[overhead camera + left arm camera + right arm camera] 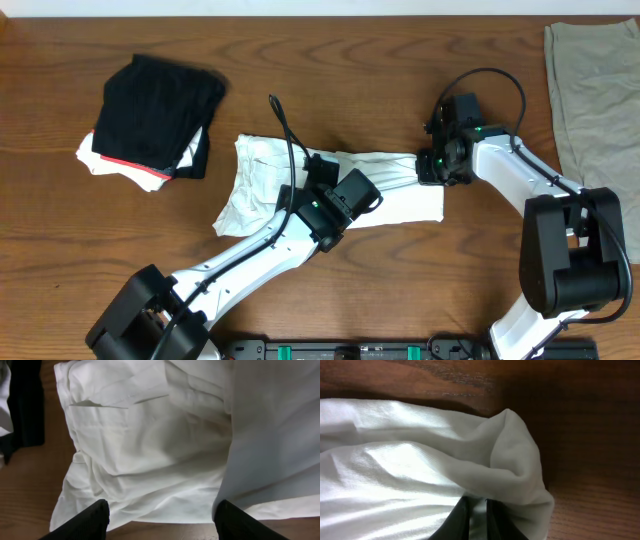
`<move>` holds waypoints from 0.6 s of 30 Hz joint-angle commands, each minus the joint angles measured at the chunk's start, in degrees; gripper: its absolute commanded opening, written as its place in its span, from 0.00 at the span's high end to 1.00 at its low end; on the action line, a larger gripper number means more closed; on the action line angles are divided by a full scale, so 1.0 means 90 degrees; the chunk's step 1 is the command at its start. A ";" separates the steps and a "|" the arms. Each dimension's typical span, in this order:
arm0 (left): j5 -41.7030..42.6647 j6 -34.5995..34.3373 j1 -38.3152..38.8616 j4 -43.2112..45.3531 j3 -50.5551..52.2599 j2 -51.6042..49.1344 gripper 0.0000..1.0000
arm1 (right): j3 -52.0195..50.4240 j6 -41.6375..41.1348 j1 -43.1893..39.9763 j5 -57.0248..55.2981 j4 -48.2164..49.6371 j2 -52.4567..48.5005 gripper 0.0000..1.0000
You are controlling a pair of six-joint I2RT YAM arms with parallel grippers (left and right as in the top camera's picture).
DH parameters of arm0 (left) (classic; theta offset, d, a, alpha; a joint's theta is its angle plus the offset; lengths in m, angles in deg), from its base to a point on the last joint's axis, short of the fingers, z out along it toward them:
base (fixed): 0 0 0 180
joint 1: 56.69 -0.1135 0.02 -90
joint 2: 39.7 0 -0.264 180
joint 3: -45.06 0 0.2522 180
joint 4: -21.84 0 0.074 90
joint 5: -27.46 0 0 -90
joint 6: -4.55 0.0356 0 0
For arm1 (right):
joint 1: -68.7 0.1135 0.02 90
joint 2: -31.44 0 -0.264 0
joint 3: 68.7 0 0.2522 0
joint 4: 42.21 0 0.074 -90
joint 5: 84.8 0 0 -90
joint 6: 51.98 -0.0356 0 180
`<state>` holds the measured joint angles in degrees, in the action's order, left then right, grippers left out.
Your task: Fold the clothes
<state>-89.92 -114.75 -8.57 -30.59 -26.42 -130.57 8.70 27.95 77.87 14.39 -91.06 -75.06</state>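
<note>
**Overhead: T-shirt in a long band, one end pinched, the other hand wide**

We work at a wooden table. The white T-shirt lies on it as a rumpled, partly folded strip. It runs from our right gripper across to our left gripper and beyond. The left gripper hovers over the strip's middle. In the left wrist view its fingers stand far apart with nothing between them, and the creased cloth spreads below and ahead of them. Our right gripper sits at the strip's end. In the right wrist view its fingers are nearly together, nipping a fold of the shirt's edge, which bunches just ahead of them. We can read no writing on the shirt here.

An olive-grey cloth lies flat beyond the right gripper's outer side. A black folded garment sits well off the left gripper's outer side.
</note>
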 commanded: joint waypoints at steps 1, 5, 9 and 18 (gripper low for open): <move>-0.0228 0.0058 -0.0168 -0.0168 0.0029 0.0024 0.32 | -0.0085 -0.0015 -0.0124 -0.0568 -0.0070 -0.0253 0.87; -0.0226 0.0061 -0.0316 -0.0287 0.0032 0.0024 0.32 | -0.0085 -0.0015 -0.0126 -0.0568 -0.0070 -0.0253 0.87; -0.0175 0.0061 -0.0406 -0.0381 0.0046 0.0024 0.32 | -0.0085 -0.0015 -0.0126 -0.0568 -0.0070 -0.0253 0.86; 0.0440 -0.0068 -0.0675 -0.0389 -0.0056 0.0284 0.32 | -0.0075 -0.0007 -0.0126 -0.0563 -0.0100 -0.0236 0.87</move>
<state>-89.31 -114.62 -12.62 -33.87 -26.35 -130.50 8.72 27.95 77.87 14.21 -91.06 -75.06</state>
